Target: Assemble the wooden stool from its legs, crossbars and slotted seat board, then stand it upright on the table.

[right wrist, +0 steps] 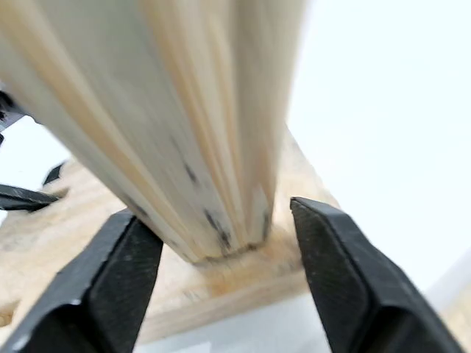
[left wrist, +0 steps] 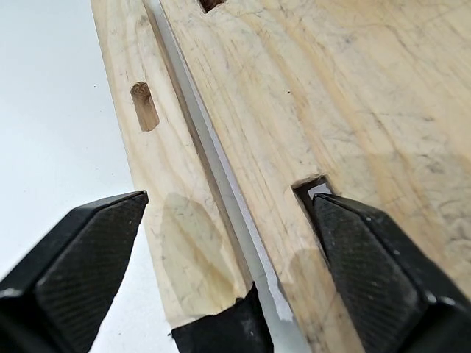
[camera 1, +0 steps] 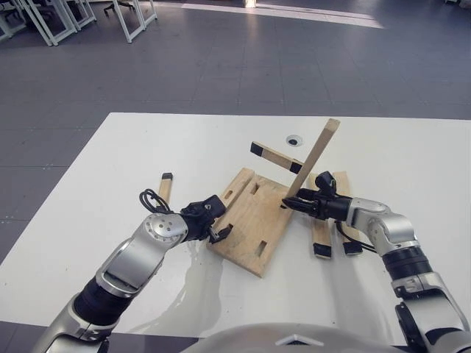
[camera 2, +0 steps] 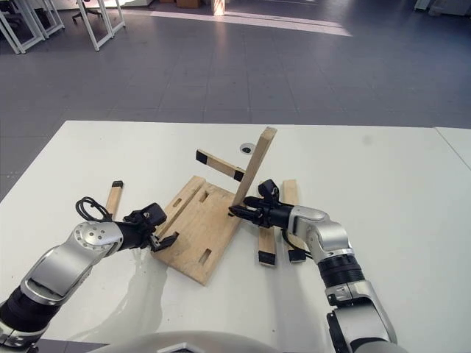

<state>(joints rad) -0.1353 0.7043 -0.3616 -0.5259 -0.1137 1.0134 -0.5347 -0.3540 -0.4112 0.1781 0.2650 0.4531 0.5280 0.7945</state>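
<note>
The slotted seat board (camera 1: 254, 220) lies flat near the table's middle. One wooden leg (camera 1: 315, 156) stands in a slot at the board's right edge, leaning up and to the right. My right gripper (camera 1: 292, 204) is open, its fingers (right wrist: 110, 287) on either side of the leg's foot (right wrist: 221, 147). My left gripper (camera 1: 218, 224) is open at the board's near-left corner. There it straddles a wooden rail (left wrist: 158, 147) with a peg hole and a black end cap, which lies along the board (left wrist: 353, 110).
A black-capped bar (camera 1: 276, 157) sticks out from the standing leg. Another capped piece (camera 1: 165, 187) rests at the left. Two more (camera 1: 321, 239) lie under my right forearm. A small round hole (camera 1: 294, 138) sits in the white table (camera 1: 412, 162).
</note>
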